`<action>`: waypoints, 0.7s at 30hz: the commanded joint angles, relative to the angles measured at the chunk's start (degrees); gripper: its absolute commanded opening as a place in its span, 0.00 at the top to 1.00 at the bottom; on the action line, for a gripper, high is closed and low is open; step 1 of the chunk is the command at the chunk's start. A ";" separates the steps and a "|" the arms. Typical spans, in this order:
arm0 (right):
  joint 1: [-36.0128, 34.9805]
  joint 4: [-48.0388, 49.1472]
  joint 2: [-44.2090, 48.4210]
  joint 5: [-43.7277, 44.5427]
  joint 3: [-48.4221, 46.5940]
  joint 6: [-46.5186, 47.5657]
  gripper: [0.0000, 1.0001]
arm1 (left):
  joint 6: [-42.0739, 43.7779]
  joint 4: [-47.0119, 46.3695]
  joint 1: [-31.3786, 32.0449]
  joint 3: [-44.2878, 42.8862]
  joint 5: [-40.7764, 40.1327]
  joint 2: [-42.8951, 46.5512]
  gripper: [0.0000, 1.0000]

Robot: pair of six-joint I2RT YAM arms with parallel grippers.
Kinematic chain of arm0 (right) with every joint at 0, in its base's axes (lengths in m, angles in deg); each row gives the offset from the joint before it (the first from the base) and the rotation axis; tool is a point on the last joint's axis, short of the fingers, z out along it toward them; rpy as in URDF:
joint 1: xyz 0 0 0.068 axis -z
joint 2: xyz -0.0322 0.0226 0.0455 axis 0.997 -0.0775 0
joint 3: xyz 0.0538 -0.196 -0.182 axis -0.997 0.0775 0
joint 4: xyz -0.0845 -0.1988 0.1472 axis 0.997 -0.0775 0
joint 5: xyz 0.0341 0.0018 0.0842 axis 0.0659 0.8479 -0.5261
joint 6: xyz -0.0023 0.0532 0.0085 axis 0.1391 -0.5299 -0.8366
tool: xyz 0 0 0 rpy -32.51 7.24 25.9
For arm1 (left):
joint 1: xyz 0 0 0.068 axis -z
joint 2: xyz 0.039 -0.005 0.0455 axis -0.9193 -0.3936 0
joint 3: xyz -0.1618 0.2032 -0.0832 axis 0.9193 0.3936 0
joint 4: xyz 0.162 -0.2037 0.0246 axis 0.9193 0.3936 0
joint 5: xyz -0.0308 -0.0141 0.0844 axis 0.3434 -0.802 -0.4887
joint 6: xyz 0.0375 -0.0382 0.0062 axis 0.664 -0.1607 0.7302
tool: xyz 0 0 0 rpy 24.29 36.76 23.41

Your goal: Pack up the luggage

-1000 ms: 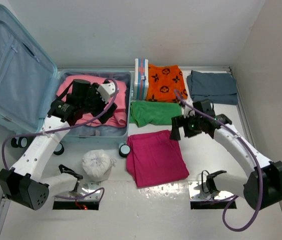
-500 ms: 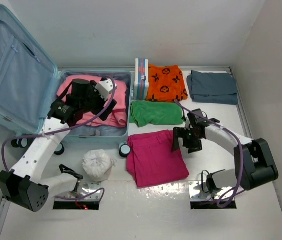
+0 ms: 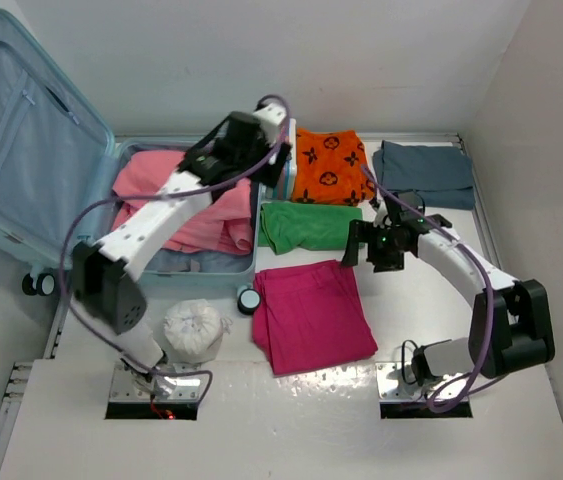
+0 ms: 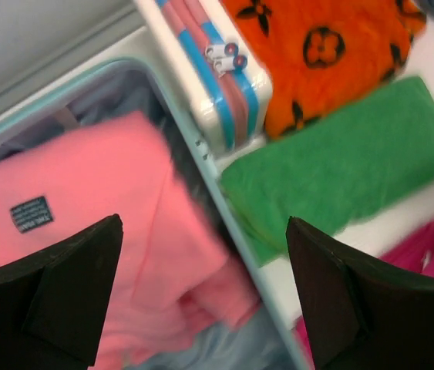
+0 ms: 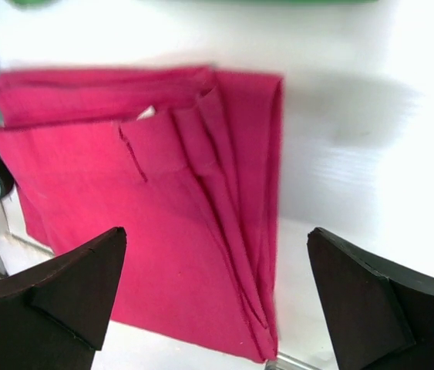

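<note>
Pink folded cloth (image 4: pixel 85 193) fills the pale-blue luggage (image 3: pixel 21 150); left gripper (image 4: pixel 203 223) and right gripper (image 5: pixel 217 235) spread.

White-shelled left arm (image 3: pixel 156 222) and right arm (image 3: pixel 461 262), black joints (image 3: pixel 101 292), looping purple cables (image 3: pixel 74 238), matte black wedge-shaped claw fingers (image 4: pixel 62 293).

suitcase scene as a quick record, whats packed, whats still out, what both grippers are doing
suitcase: open, lid swung to the left
packed: pink garment
on table: green cloth, orange cloth, grey cloth, magenta cloth, striped box, white bundle
left gripper: open, empty, above the suitcase edge near the striped box
right gripper: open, empty, above the magenta cloth
</note>
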 commanded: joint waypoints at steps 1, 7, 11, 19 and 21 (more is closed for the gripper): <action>2.77 -0.34 1.63 1.16 -2.83 0.70 0.01 | -12.25 -0.81 5.58 -15.30 -17.96 -10.01 0.10; 8.48 -0.17 2.34 1.07 -3.36 0.95 0.01 | -25.61 10.27 4.81 -41.63 -20.83 -34.47 0.08; 11.29 0.45 3.13 0.81 -2.75 0.34 0.01 | -29.58 9.75 3.75 -45.79 -25.82 -41.06 0.08; 13.14 0.98 3.22 0.01 -2.22 0.25 0.01 | -28.26 5.27 3.22 -46.32 -28.84 -46.43 0.08; 12.97 1.33 3.22 0.01 -2.48 -0.01 0.01 | -27.74 4.66 2.61 -46.32 -26.37 -47.05 0.08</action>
